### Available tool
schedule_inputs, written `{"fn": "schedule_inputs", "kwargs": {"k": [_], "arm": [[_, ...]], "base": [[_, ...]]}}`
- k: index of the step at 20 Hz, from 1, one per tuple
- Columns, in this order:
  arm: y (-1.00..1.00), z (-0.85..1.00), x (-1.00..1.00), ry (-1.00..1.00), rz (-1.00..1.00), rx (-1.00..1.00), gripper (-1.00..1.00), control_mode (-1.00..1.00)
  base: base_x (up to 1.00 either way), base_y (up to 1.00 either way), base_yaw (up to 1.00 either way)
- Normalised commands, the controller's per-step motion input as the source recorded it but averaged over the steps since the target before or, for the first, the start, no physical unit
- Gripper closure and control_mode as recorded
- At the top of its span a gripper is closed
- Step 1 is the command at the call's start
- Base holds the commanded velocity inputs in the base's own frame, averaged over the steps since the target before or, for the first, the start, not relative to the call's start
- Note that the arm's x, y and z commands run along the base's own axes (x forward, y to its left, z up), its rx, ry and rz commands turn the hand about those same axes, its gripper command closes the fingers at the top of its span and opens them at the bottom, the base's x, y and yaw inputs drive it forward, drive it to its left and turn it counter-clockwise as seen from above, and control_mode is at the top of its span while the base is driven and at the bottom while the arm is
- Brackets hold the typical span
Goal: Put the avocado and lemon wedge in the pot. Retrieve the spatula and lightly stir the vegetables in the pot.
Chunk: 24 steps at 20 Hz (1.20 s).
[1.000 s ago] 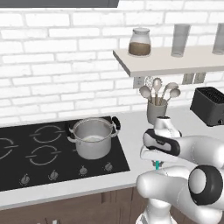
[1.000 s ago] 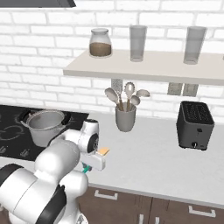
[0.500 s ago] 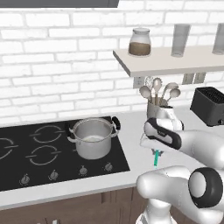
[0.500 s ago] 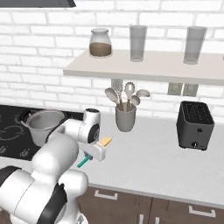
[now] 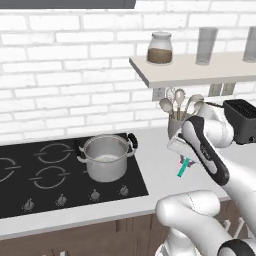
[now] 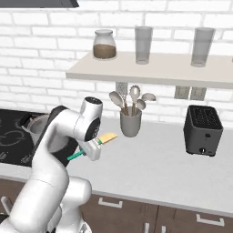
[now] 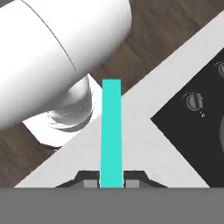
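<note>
The round shiny steel pot with two small black side handles is taken as the landmark; it is seen standing on the right-hand part of the black glass cooktop, on the front right burner. To the right of the pot, above the pale grey counter, the two-finger gripper is held clear of the surface, clamped tight on the slim spatula with the long teal-green handle and the flat yellow-orange head. In the hand view the teal handle is seen pinched between the two dark fingertips, running straight away from them. The spatula is carried tilted, its yellow head pointing away from the pot toward the grey utensil cup, in which spoons are held. Further from the pot than the cup, a black toaster is set on the counter. What lies inside the pot cannot be made out.
</note>
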Motion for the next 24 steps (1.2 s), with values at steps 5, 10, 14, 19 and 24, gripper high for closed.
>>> {"fn": "schedule_inputs", "kwargs": {"k": [5,10,14,19,24], "arm": [[0.52,1.00,-0.55,0.00,-0.29,0.33,1.00,-1.00],[0.85,1.00,-0.08,-0.06,-0.28,0.33,1.00,-1.00],[0.85,1.00,0.00,-0.04,-0.29,0.33,1.00,-1.00],[0.67,0.66,0.14,0.02,-0.27,0.43,1.00,-1.00],[0.75,-0.08,0.71,0.08,-0.17,0.28,1.00,-1.00]], "base": [[0.00,0.00,0.00],[0.00,0.00,0.00],[0.00,0.00,0.00],[0.00,0.00,0.00],[0.00,0.00,0.00]]}}
